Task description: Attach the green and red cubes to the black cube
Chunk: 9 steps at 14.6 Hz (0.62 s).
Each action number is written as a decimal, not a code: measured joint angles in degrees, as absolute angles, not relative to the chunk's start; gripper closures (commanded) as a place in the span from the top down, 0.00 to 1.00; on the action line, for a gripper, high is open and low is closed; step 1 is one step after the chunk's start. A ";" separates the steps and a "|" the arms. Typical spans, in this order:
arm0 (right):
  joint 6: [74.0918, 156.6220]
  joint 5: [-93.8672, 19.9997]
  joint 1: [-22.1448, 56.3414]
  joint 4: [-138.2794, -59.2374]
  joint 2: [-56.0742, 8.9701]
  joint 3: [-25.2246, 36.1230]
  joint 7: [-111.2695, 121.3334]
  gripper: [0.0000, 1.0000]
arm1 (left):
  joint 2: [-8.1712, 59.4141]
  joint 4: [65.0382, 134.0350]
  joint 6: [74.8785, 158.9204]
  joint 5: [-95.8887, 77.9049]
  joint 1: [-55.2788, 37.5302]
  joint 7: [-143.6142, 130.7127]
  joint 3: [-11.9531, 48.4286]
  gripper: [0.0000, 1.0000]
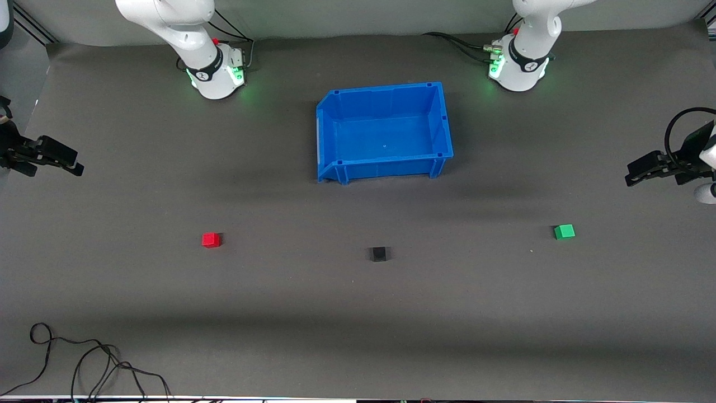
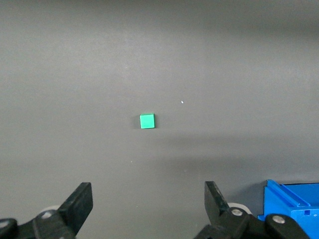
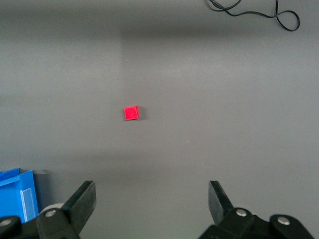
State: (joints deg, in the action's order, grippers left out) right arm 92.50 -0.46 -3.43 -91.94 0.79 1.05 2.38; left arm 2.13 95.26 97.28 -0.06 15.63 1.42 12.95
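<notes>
The red cube [image 1: 211,240] lies on the mat toward the right arm's end. The black cube [image 1: 378,254] lies near the middle, nearer the front camera than the blue bin. The green cube [image 1: 564,232] lies toward the left arm's end. All three are apart. My left gripper [image 1: 635,174] hangs open and empty over the mat's edge at its own end; its wrist view shows the green cube [image 2: 147,121] between and ahead of the fingers. My right gripper [image 1: 72,164] hangs open and empty at the other end; its wrist view shows the red cube [image 3: 131,113].
An empty blue bin [image 1: 335,134] stands between the two arm bases, farther from the front camera than the cubes; its corner shows in both wrist views [image 2: 294,199] [image 3: 17,194]. A loose black cable [image 1: 84,364] lies near the mat's front corner at the right arm's end.
</notes>
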 measured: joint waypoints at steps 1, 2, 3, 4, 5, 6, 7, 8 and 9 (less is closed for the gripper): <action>92.50 -0.63 -3.45 -91.95 0.79 1.06 2.38 1.00 | 2.15 95.26 97.27 -0.06 15.62 1.42 12.96 1.00; 92.54 -1.03 -3.50 -91.95 0.79 1.10 2.38 1.00 | 2.16 95.26 97.27 -0.06 15.62 1.42 12.97 1.00; 92.67 -1.30 -3.58 -91.95 0.79 1.11 2.38 1.00 | 2.17 95.26 97.24 -0.06 15.60 1.42 12.97 1.00; 92.79 -1.43 -3.62 -91.95 0.79 1.11 2.38 1.00 | 2.19 95.26 97.18 -0.06 15.58 1.42 12.98 1.00; 92.90 -1.51 -3.63 -91.95 0.79 1.11 2.38 1.00 | 2.23 95.26 97.10 -0.05 15.58 1.42 12.99 1.00; 92.99 -1.56 -3.63 -91.95 0.79 1.11 2.38 1.00 | 2.28 95.27 97.02 -0.05 15.58 1.42 12.98 1.00; 93.10 -1.58 -3.63 -91.95 0.79 1.11 2.38 1.00 | 2.34 95.30 96.94 -0.03 15.58 1.42 12.98 1.00; 93.15 -1.62 -3.63 -91.95 0.79 1.11 2.38 1.00 | 2.42 95.35 96.93 -0.02 15.60 1.42 12.94 1.00; 93.17 -1.68 -3.63 -91.95 0.79 1.11 2.34 1.00 | 2.52 95.38 96.96 -0.01 15.64 1.42 12.89 1.00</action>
